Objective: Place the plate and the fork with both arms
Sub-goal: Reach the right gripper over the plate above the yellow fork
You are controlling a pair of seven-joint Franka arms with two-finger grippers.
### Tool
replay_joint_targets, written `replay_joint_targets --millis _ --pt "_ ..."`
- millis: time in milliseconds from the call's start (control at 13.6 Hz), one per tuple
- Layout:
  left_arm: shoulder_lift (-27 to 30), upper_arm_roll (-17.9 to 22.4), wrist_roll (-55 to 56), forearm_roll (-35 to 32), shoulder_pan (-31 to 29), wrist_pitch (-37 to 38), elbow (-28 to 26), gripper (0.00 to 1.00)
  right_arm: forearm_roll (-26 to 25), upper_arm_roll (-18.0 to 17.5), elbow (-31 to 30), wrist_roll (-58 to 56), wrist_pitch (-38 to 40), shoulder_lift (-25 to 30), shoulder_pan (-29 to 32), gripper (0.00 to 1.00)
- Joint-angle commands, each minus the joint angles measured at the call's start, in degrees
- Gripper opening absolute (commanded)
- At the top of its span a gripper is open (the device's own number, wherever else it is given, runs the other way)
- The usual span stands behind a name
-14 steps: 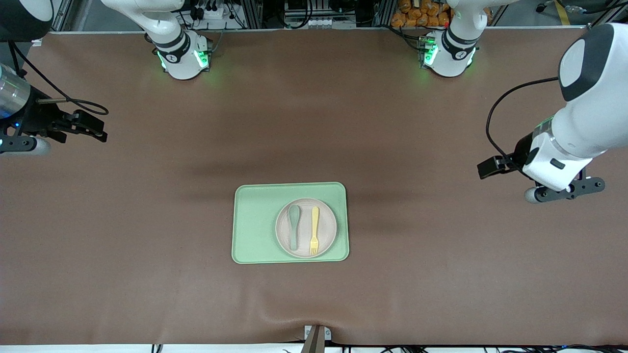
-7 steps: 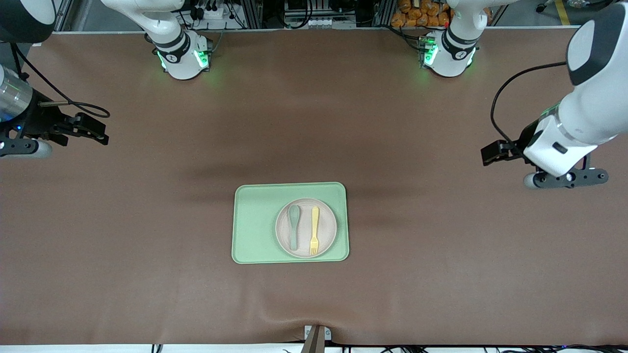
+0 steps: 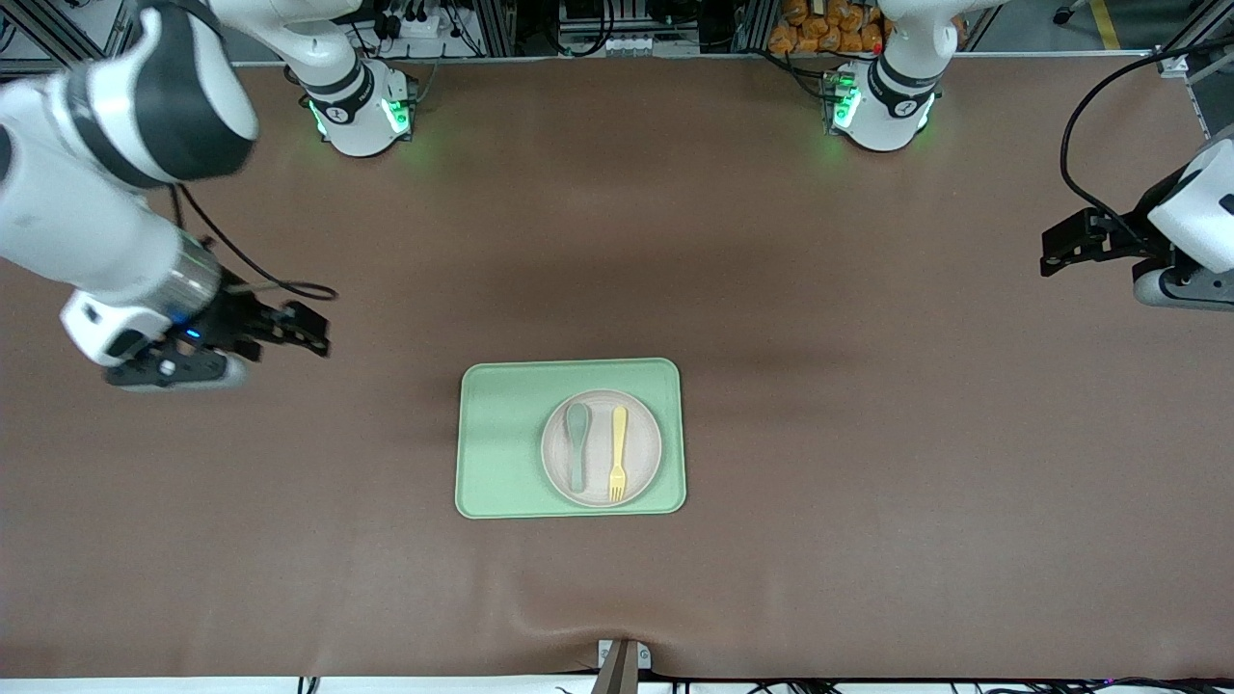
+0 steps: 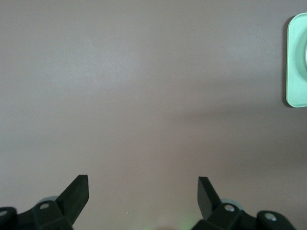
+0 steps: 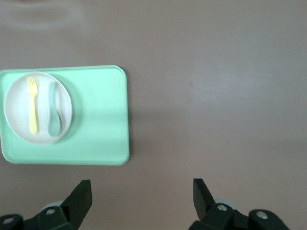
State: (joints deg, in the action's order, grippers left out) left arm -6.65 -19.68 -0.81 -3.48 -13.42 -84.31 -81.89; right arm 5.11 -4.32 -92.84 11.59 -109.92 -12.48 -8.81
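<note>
The off-white plate (image 3: 602,447) sits on the pale green tray (image 3: 501,453) in the middle of the table. The yellow fork (image 3: 617,453) lies on the plate beside a muted green knife (image 3: 577,446). My right gripper (image 3: 174,369) is open and empty over bare table, toward the right arm's end from the tray. Its wrist view shows the gripper (image 5: 142,191), tray (image 5: 100,120), plate (image 5: 19,120), fork (image 5: 32,105) and knife (image 5: 55,115). My left gripper (image 3: 1186,289) is open and empty over the left arm's end of the table. Its wrist view shows the gripper (image 4: 143,189) and a tray corner (image 4: 296,62).
The table is covered in brown matting (image 3: 868,434). The two arm bases (image 3: 362,116) (image 3: 882,111) glow green along the table's edge farthest from the front camera. A small bracket (image 3: 622,660) sits at the table's nearest edge.
My right arm has swung in from the table's end toward the tray. My left arm has moved away from the tray toward its end of the table. Plate, fork and knife have not moved.
</note>
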Motion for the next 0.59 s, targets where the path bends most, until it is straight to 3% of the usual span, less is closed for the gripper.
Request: replay_joint_targets --millis 0,295,516 --pt "0.2 0.3 -1.1 0.3 -2.2 0.2 -0.6 1.00 -0.1 0.5 1.7 7.1 -7.7 -5.9 -5.0 0.92" --pt "-1.7 0.3 -1.7 0.5 -3.7 0.0 -0.2 1.00 -0.5 0.7 9.4 16.3 -14.4 -16.0 -10.3 0.89" --pt "-2.8 -0.2 -0.8 0.8 -2.4 -0.2 -0.4 1.00 -6.1 0.7 16.3 25.1 -17.5 -24.0 -14.2 0.87"
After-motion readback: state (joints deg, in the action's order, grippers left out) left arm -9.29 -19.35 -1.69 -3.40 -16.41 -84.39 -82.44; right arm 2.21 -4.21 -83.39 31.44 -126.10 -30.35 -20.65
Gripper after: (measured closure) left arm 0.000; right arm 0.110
